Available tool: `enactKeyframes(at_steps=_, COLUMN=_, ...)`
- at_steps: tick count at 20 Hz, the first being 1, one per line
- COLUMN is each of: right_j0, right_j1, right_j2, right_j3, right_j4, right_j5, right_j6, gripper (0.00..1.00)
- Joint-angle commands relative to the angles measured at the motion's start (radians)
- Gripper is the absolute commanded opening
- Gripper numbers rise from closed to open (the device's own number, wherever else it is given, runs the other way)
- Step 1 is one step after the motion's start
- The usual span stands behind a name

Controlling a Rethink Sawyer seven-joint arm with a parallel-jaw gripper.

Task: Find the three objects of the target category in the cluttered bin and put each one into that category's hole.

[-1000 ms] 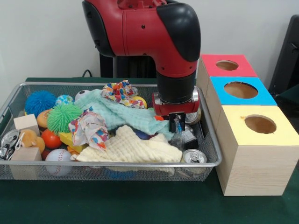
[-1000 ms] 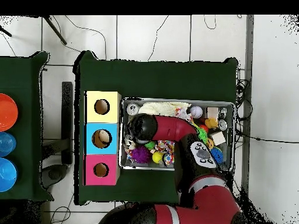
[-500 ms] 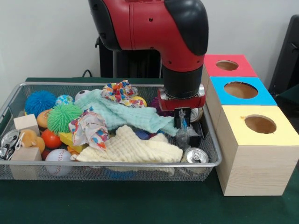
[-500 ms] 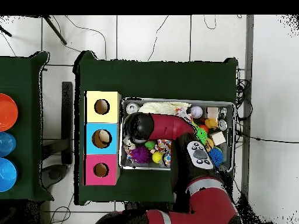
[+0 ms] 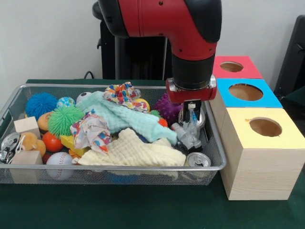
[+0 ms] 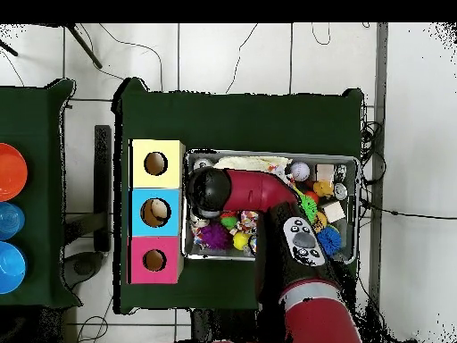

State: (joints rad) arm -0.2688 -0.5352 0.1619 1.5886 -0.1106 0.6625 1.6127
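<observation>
Gripper: the black two-fingered gripper under the red and black arm is clamped on a crushed clear plastic bottle, which hangs from it at the right end of the wire mesh bin.
Change: over the last second the arm has risen and drifted right, towards the boxes; the bottle, which was low among the clutter, is now lifted a little but still below the bin's rim line.
Meaning: one target object looks secured, and I judge the carry to a hole has begun; which hole suits it I cannot tell.
Holes: the yellow-topped wooden box stands nearest, the blue-topped box behind it, the red-topped box farthest; in the overhead view something pale shows inside the blue hole.
Bin: a cream waffle cloth, a mint towel, a green spiky ball, a blue spiky ball, a purple spiky ball, a baseball, wooden blocks and a silver can near right.
</observation>
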Motion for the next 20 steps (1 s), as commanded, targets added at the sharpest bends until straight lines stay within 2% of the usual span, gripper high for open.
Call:
enactKeyframes(at_steps=1, right_j0=0.000, right_j1=-0.031, right_j2=0.002, right_j3=0.070, right_j4=0.062, right_j5=0.088, right_j6=0.177, gripper=0.00)
enactKeyframes(at_steps=7, right_j0=0.017, right_j1=-0.072, right_j2=-0.019, right_j3=0.122, right_j4=0.086, right_j5=0.068, right_j6=0.203, gripper=0.00)
enactKeyframes(at_steps=14, right_j0=0.032, right_j1=-0.091, right_j2=-0.033, right_j3=0.148, right_j4=0.114, right_j5=0.054, right_j6=0.225, gripper=0.00)
enactKeyframes(at_steps=20, right_j0=0.084, right_j1=-0.114, right_j2=-0.072, right_j3=0.164, right_j4=0.141, right_j5=0.054, right_j6=0.274, gripper=0.00)
